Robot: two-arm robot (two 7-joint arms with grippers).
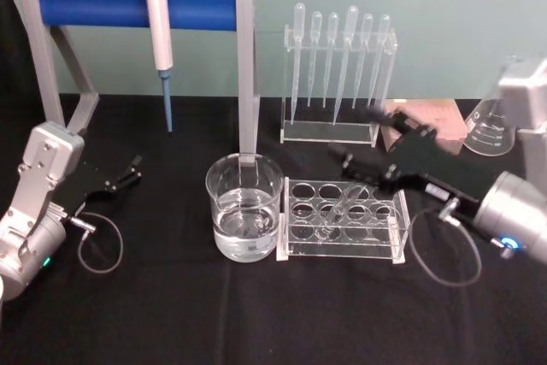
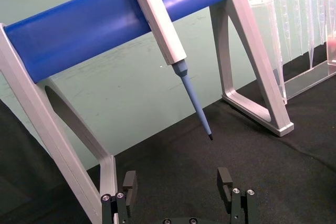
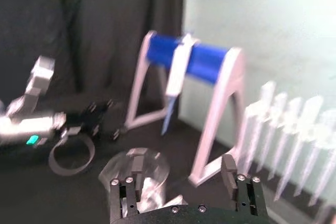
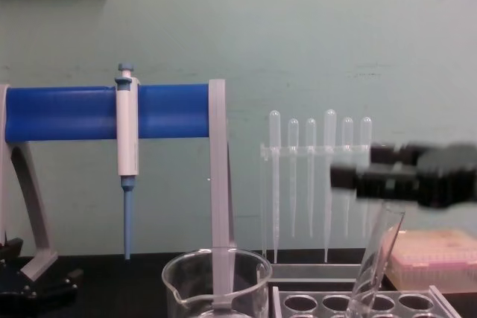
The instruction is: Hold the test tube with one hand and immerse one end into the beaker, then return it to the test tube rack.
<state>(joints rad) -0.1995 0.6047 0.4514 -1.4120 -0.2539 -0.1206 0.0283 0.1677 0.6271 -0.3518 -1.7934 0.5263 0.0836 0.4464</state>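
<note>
Test tube [image 4: 378,258] leans tilted in clear rack [image 1: 342,220], base cut off in chest view. Right gripper [image 1: 355,138] hovers above rack, blurred, fingers apart, empty. Beaker [image 1: 244,207] stands just left of rack. Left gripper [image 1: 135,168] parked far left, fingers apart.

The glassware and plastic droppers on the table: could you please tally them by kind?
Beaker: 1
Test tube: 1
Conical flask: 1
Plastic pipettes: 6
Total: 9
</note>
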